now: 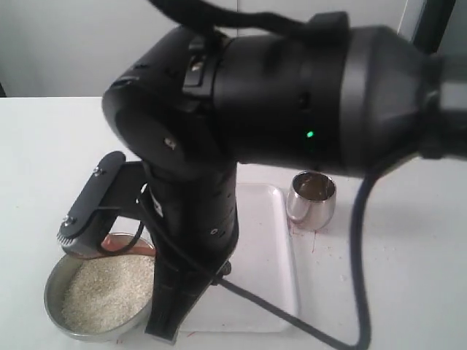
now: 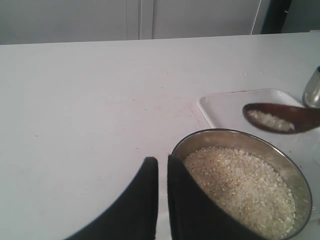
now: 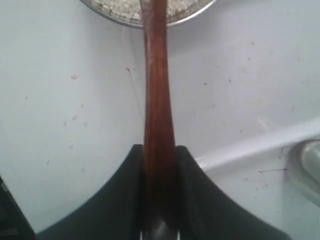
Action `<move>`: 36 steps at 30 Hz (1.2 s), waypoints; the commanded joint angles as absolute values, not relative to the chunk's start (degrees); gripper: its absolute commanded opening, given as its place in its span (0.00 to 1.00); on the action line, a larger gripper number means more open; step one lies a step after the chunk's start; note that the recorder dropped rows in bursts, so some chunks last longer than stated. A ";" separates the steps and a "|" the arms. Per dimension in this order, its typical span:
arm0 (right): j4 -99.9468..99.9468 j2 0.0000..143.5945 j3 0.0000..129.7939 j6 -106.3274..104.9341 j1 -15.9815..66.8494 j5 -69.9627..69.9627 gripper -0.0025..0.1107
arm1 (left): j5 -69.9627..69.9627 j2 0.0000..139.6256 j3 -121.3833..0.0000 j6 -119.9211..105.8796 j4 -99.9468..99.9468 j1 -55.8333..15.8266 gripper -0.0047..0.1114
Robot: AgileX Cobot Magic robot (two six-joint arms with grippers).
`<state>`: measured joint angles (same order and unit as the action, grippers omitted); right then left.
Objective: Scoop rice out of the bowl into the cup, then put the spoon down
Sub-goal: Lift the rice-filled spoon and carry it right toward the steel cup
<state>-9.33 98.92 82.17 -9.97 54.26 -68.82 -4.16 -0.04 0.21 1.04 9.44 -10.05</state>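
The wide steel bowl [image 1: 55, 288] [image 2: 295, 172] stands at the front left, holding a heap of white rice [image 1: 109, 288] [image 2: 240, 185]. My left gripper [image 2: 162, 161] is part open and empty, held sideways above the table. My right gripper [image 3: 160, 150] is shut on the handle of the dark wooden spoon [image 3: 157, 100]. The spoon's bowl [image 2: 280, 117] [image 1: 120, 243] hovers level just beyond the bowl's far rim, with a little rice in it. The shiny cup [image 1: 312, 200] [image 2: 312, 90] stands upright to the right, past the tray.
A white rectangular tray [image 1: 266, 240] [image 2: 225, 107] lies between bowl and cup, under the spoon. A bulky black arm [image 1: 292, 95] and its cable [image 1: 357, 240] fill the front of the exterior view and hide much of the tray. Bare white table [image 2: 75, 100] spreads to the left.
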 commanded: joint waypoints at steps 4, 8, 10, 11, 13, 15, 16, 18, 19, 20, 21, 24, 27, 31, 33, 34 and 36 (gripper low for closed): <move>-9.86 91.89 82.53 -7.12 51.64 -69.96 0.02 | -4.38 0.00 0.00 1.06 9.78 -10.55 0.16; -9.89 89.55 82.53 -6.32 51.33 -69.96 0.02 | -4.38 0.00 0.00 1.06 9.78 -10.55 0.16; -9.89 88.48 82.53 -6.22 51.33 -69.96 0.02 | -4.38 0.00 0.00 1.06 9.78 -10.55 0.16; -9.89 88.07 82.53 -6.10 51.33 -69.96 0.02 | -4.38 0.00 0.00 1.06 9.78 -10.55 0.16; -9.89 87.31 82.17 -5.82 51.33 -69.96 0.02 | -4.38 0.00 0.00 1.06 9.78 -10.55 0.16; -10.04 86.38 80.33 -5.82 51.33 -69.96 0.02 | -4.38 0.00 0.00 1.06 9.78 -10.55 0.16; -10.04 85.94 79.30 -5.82 51.21 -69.96 0.02 | -4.38 0.00 0.00 1.06 9.78 -10.55 0.16; -10.04 84.72 76.36 -5.82 50.87 -69.96 0.02 | -4.38 0.00 0.00 1.06 9.78 -10.55 0.16; -10.04 84.19 75.22 -5.82 50.73 -69.96 0.02 | -4.38 0.00 0.00 1.06 9.78 -10.55 0.16; -10.04 83.43 73.79 -5.82 50.62 -69.96 0.02 | -4.38 0.00 0.00 1.06 9.78 -10.55 0.16; -10.18 82.59 72.47 -5.82 50.62 -69.96 0.02 | -4.38 0.00 0.00 1.06 9.78 -10.55 0.16; -10.08 79.74 69.59 -5.72 50.25 -69.96 0.02 | -4.38 0.00 0.00 1.06 9.78 -10.55 0.16; -10.18 76.59 67.31 -5.30 50.25 -69.96 0.02 | -4.38 0.00 0.00 1.06 9.78 -10.55 0.16; -10.07 72.27 64.54 -3.86 50.25 -69.96 0.02 | -4.38 0.00 0.00 1.06 9.78 -10.55 0.16; -10.07 70.66 63.05 -2.17 50.25 -69.96 0.02 | -4.38 0.00 0.00 1.06 9.78 -10.55 0.16; -10.07 70.17 62.49 -1.26 50.25 -69.96 0.02 | -4.38 0.00 0.00 1.06 9.78 -10.55 0.16; -10.07 69.38 61.33 0.78 50.25 -69.96 0.02 | -4.38 0.00 0.00 1.06 9.78 -10.55 0.16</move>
<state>-9.69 70.84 62.90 -2.00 50.58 -69.93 -4.16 -0.04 0.21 1.04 9.44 -10.05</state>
